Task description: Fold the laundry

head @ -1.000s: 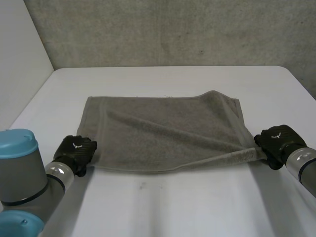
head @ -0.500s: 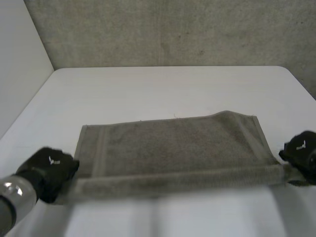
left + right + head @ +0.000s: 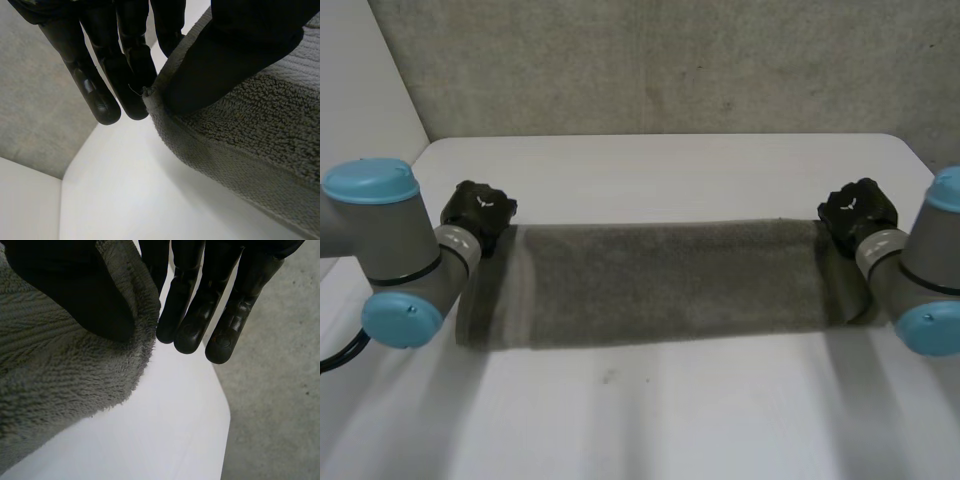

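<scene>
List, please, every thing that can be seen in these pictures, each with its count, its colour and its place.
towel: one, grey, lying across the middle of the table, stretched between the two hands
table: one, white, under the towel
back wall: one, grey, behind the table's far edge
side wall: one, white, beside the table on the robot's left
arms: two, grey with light-blue caps, one at each end of the towel
left hand: one, black, pinching a corner at the towel's left end between thumb and fingers
right hand: one, black, pinching a corner at the towel's right end the same way
</scene>
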